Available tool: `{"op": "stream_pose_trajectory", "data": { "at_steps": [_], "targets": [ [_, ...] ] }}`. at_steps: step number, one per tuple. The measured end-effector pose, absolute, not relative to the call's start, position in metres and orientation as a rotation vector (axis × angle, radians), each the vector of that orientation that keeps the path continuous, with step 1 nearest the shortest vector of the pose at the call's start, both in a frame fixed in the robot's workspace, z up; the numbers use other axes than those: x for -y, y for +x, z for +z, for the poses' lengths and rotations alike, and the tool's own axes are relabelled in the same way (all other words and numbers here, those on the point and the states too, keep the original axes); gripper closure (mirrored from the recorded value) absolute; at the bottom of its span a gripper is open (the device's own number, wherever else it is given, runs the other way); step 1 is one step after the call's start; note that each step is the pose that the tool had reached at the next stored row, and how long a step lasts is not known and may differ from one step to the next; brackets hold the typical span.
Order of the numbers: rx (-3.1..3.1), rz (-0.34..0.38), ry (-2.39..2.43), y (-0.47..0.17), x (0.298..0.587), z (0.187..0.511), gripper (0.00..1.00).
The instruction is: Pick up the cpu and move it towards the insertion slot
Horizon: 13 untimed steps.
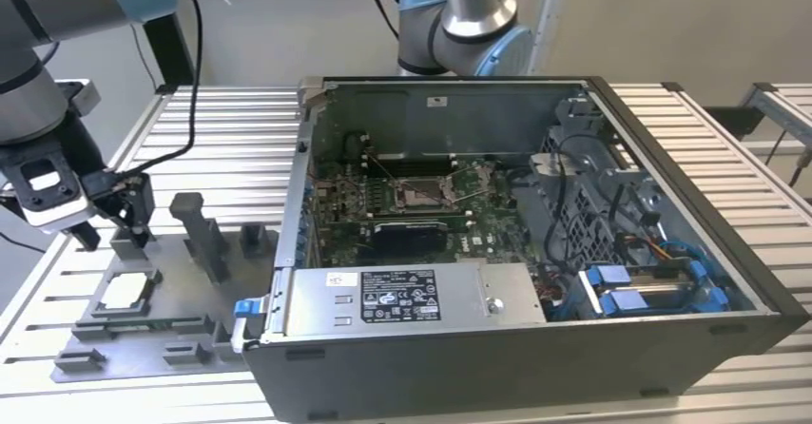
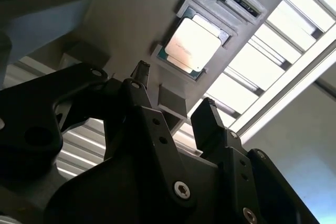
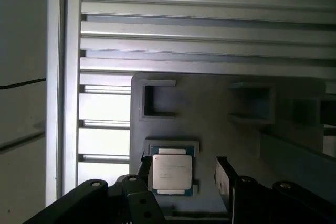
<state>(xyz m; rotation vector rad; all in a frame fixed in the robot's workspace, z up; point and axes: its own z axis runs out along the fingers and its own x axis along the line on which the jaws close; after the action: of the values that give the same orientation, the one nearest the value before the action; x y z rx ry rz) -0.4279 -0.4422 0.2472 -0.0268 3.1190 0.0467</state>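
Observation:
The cpu (image 1: 127, 291) is a small silvery square chip lying flat in a recess of the grey tray (image 1: 89, 353), at the exterior view's left. My gripper (image 1: 110, 229) hangs a little above the tray, just beyond the chip, open with nothing in it. Both wrist views show the cpu (image 2: 193, 43) (image 3: 171, 173) below the spread black fingers (image 2: 207, 114) (image 3: 224, 177), apart from them. The insertion slot (image 1: 419, 193) is a silver-framed socket on the green motherboard inside the open computer case, well to the exterior view's right of the gripper.
Upright grey blocks (image 1: 203, 234) rise from the tray beside the gripper. The case wall (image 1: 302, 177) stands between tray and motherboard. A silver power supply (image 1: 406, 296) and blue-tabbed drive bays (image 1: 647, 286) fill the case's near side. A second arm's base (image 1: 463, 25) stands behind.

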Motion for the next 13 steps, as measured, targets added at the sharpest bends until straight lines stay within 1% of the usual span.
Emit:
{"op": "stream_pose_trajectory", "data": {
  "at_steps": [13],
  "targets": [
    [-3.119,0.047,-0.028,-0.4312,0.4426,0.2422,0.0]
  ]
}}
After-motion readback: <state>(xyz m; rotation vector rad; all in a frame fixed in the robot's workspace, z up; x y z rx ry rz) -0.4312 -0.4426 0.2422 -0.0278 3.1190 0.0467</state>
